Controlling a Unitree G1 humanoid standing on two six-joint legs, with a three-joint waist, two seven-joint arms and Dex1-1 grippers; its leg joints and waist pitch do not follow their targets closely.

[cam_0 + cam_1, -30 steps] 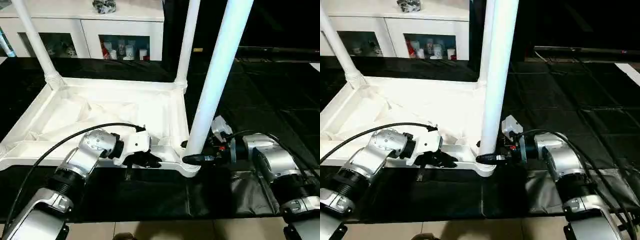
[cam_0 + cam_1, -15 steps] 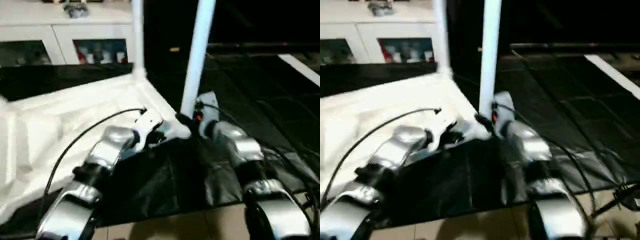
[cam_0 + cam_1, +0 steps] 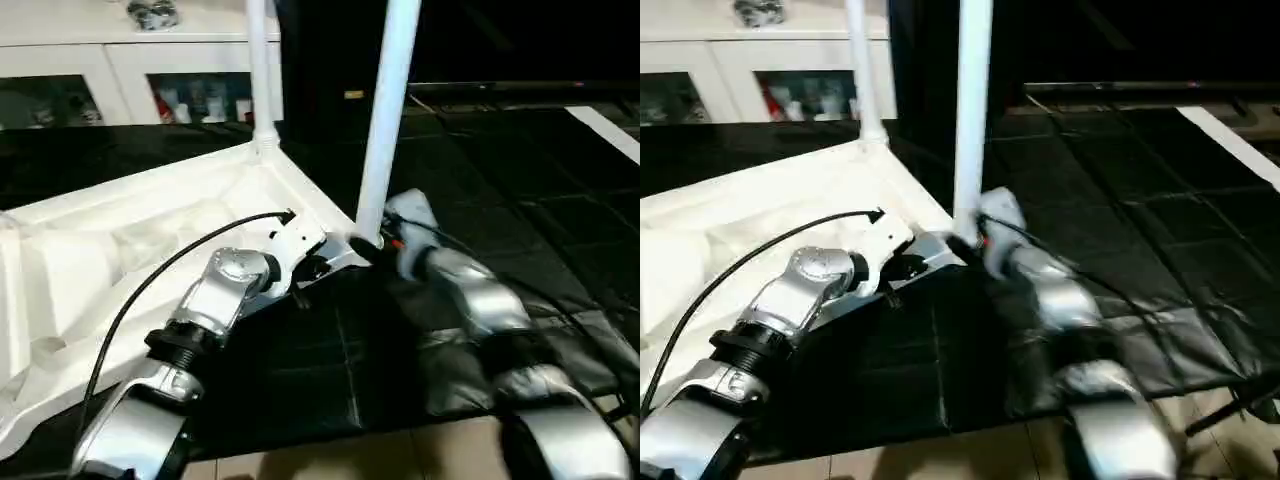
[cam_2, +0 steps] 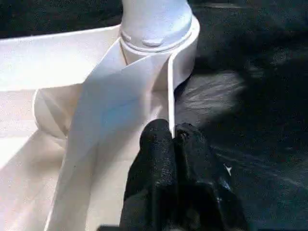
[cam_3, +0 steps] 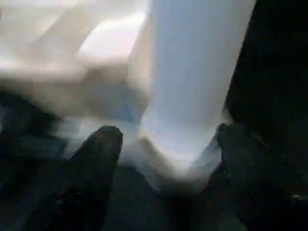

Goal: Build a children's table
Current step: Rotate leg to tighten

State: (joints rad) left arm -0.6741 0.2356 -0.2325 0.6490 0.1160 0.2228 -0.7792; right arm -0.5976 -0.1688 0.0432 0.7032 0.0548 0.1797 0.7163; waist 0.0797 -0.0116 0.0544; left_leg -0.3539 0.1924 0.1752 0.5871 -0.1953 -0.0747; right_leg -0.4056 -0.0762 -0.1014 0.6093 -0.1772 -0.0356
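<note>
Your left gripper [image 4: 173, 139], fingers closed, grips the rim of the upturned table top [image 3: 120, 250] on the black mat [image 3: 330, 370]. Your right gripper [image 5: 166, 144] stands spread around the near leg [image 3: 385, 120], not clamping. Bump that upright leg and it could tilt in its socket. Further back, another leg [image 3: 258, 70] also points straight up.

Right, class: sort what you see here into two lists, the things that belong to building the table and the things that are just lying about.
Belongs to the job:
table top
near leg
far leg

Just lying about:
white cabinet
black floor mat
</note>
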